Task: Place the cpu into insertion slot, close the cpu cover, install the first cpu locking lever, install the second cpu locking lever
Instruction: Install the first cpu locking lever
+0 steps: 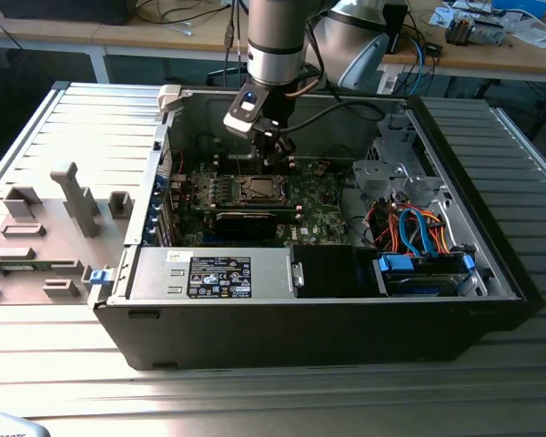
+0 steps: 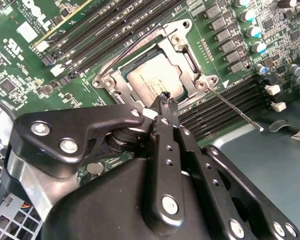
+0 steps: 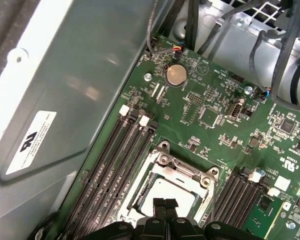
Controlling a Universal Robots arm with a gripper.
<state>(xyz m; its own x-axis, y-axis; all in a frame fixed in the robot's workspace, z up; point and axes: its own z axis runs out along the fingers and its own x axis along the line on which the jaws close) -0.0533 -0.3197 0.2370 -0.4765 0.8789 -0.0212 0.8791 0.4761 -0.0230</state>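
In the exterior view we see the arm reaching down into an open computer case (image 1: 491,264) that lies on its side on a ribbed metal table (image 1: 64,346). The gripper (image 1: 275,146) hangs just above the motherboard (image 1: 318,214), close to the insertion slot (image 1: 259,189), which sits near the middle of the green board. A power supply (image 1: 218,273) lies along the near wall of the case, and a bundle of orange and blue cables (image 1: 414,228) lies toward the exterior view's right.

In the second wrist view we find the cpu (image 2: 152,80) seated in the insertion slot (image 2: 122,92), with its silvery-tan top showing through the window of the cpu cover (image 2: 182,52). The cover lies flat over the chip. One thin locking lever (image 2: 237,110) angles out from a corner of the socket over the memory slots (image 2: 225,102); a second wire lever (image 2: 132,42) runs along the far edge of the frame. The first lever is not latched; we cannot tell whether the second is.

The gripper (image 2: 166,100) has its two black fingertips pressed together with no visible gap and nothing between them. The tips sit directly over the near edge of the cpu; whether they touch it we cannot tell.

In the first wrist view the joined fingertips (image 3: 160,204) again appear over the cpu (image 3: 170,192), framed by the cpu cover (image 3: 177,167). A round coin cell battery (image 3: 176,74) sits on the board, well apart from the socket.
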